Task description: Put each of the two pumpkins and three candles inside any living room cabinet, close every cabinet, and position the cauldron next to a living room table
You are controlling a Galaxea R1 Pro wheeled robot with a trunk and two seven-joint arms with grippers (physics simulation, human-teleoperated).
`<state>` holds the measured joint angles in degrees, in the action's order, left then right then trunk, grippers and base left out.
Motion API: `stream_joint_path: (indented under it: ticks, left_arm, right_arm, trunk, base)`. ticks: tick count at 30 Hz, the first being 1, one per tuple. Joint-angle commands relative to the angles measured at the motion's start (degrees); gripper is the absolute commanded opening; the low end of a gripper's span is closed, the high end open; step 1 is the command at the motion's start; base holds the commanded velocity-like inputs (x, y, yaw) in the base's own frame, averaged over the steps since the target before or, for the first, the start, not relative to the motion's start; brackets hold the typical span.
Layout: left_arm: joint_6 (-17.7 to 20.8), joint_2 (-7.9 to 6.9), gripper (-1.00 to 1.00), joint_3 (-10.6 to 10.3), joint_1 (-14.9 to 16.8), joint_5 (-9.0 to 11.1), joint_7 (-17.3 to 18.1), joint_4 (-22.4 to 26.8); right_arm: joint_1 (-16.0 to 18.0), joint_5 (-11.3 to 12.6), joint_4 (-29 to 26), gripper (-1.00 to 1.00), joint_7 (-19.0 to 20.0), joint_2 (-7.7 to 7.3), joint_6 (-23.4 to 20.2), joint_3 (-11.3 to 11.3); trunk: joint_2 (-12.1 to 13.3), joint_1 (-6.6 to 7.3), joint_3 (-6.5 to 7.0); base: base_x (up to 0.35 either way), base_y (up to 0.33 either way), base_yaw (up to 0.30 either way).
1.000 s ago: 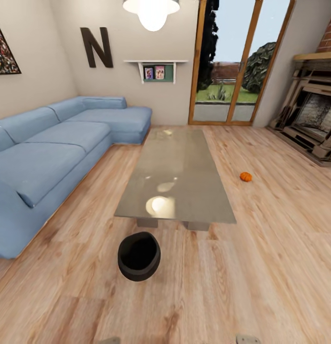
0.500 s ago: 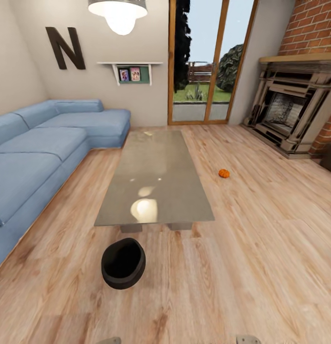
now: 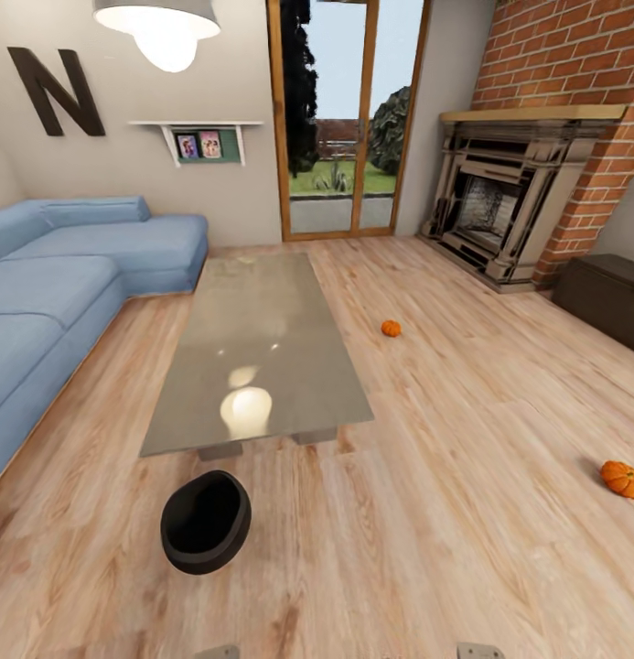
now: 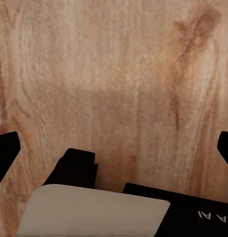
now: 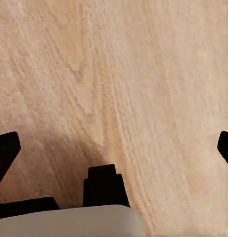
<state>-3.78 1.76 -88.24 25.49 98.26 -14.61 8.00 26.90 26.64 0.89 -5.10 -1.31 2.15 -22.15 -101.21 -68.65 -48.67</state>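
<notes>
Both pincers spread, empty over floor planks, as robot is in transit. Pumpkins & loose on floor; cauldron by glass worktop; cabinet beside fireplace

I see a floor of light wood planks with a clear grain and a soft matt sheen. The table has a glossy grey glass top that mirrors the lamp. The sofa looks like matt blue cloth. The cauldron is dull black. The fireplace sits in rough red brick, and the cabinet is dark brown wood. Both pumpkins look smooth, ribbed and faintly shiny.
</notes>
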Motion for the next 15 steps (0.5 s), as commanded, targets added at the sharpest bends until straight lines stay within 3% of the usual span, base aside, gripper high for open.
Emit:
stream_joint_path:
  ticks: [1, 15]
  left_arm:
    - [0.0, 0.0, 1.0, 0.0, 0.0, 0.0, 0.0, 0.0]
    - [0.0, 0.0, 1.0, 0.0, 0.0, 0.0, 0.0, 0.0]
  right_arm:
    - [0.0, 0.0, 0.0, 1.0, -0.1, 0.0, 0.0, 0.0]
    - [0.0, 0.1, 0.1, 1.0, -0.4, -0.25, -0.8, 0.1]
  trunk:
    - [0.4, 0.23, 0.18]
    - [6.0, 3.3, 2.15]
  base:
    - [0.0, 0.0, -0.278]
    - [0.0, 0.0, -0.246]
